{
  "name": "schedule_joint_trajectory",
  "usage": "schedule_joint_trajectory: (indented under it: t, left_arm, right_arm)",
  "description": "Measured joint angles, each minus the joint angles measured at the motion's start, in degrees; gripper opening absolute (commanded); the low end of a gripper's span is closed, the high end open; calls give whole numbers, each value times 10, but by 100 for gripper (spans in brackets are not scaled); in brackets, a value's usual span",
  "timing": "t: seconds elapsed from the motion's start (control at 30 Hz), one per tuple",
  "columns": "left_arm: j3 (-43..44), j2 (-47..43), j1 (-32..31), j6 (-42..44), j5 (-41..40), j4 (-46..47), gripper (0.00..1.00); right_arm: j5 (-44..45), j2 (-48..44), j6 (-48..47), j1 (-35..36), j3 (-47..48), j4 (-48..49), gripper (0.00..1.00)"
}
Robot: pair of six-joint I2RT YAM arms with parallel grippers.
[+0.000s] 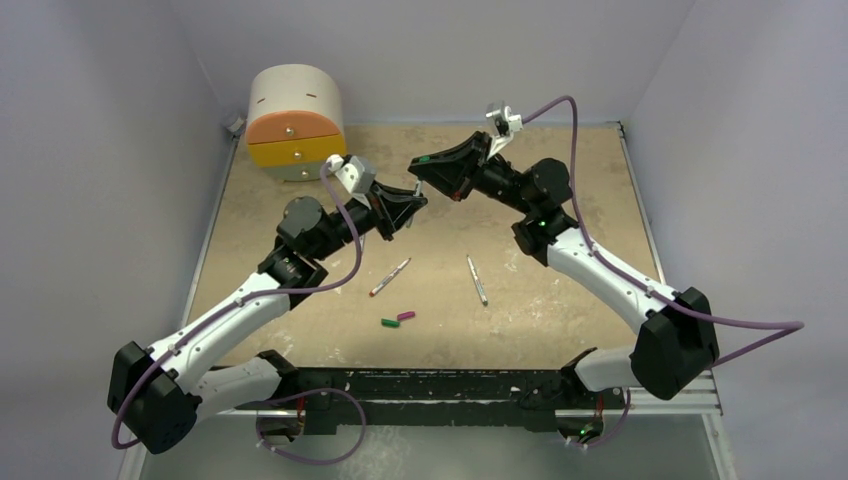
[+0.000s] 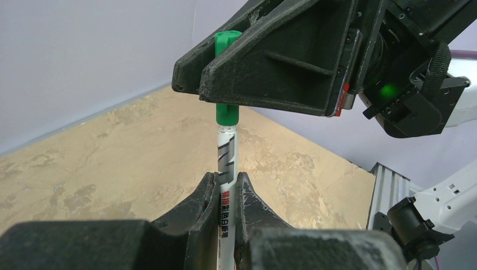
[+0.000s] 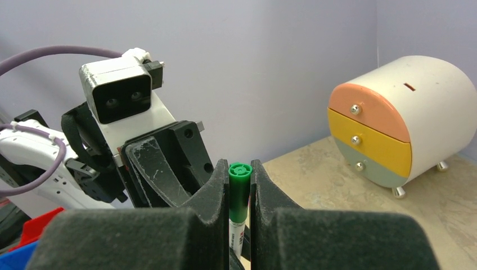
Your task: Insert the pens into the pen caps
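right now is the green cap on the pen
On: short green cylindrical cap covers the tip of the thin white marker pen; how deep, cannot tell.
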Motion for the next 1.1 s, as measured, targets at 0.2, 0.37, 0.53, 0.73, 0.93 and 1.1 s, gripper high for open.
schedule_joint_trajectory:
  t: [0.2, 0.37, 0.53, 0.73, 0.93, 1.1]
  left_arm:
    - [15, 5, -2, 5, 0, -23, 0]
    - [19, 14, -4, 5, 0, -38, 0]
    - [19, 24, -4, 5, 0, -47, 0]
    - [27, 28, -5, 9, 0, -54, 0]
    - [35, 27, -7, 19, 0, -75, 0]
    - [42, 27, -7, 19, 15, -93, 0]
  right_arm:
    - [-1, -8, 1, -2, -17, 14, 0]
    - [10, -11, 5, -3, -46, 34, 0]
    - [24, -11, 13, -3, -71, 59, 0]
    - [36, -11, 21, -3, -87, 89, 0]
    - [40, -12, 30, -3, -94, 99, 0]
    - [44, -28, 29, -2, -94, 73, 9]
